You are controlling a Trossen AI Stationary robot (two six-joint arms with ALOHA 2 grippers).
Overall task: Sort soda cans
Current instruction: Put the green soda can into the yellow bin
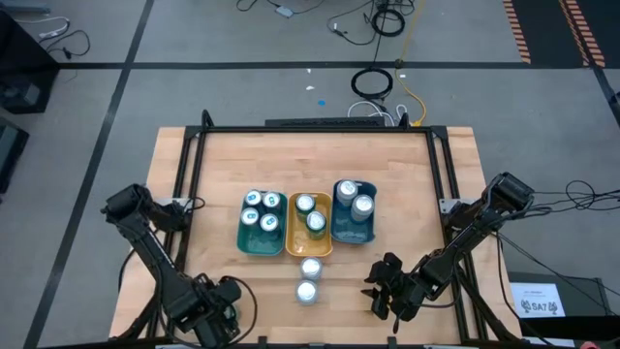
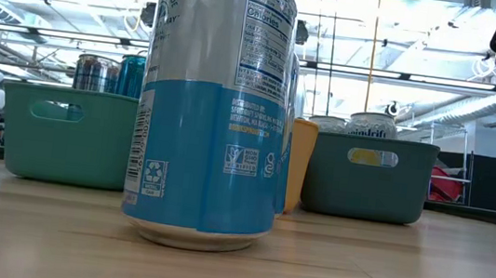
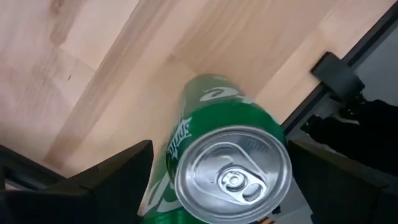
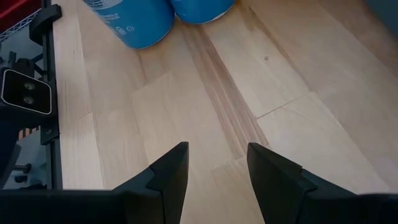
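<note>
A green soda can [image 3: 217, 124] stands upright on the wood, its silver top [image 3: 233, 174] facing my left wrist camera. My left gripper [image 3: 219, 149] hovers above it at the table's near left [image 1: 215, 308], open, one finger on each side of the can with a gap seen only on the left. The arm hides the can from above. Two blue-and-silver cans [image 1: 310, 267] [image 1: 307, 291] stand on the table in front of the trays. My right gripper [image 1: 387, 286] waits open to their right, nothing between its fingers [image 4: 217, 155].
Three trays sit side by side mid-table: teal [image 1: 244, 240] with several cans, yellow [image 1: 308, 249] with cans, blue [image 1: 351, 237] with two. A black frame rail [image 3: 339, 74] runs close to the green can. Bare wood lies between the grippers and the trays.
</note>
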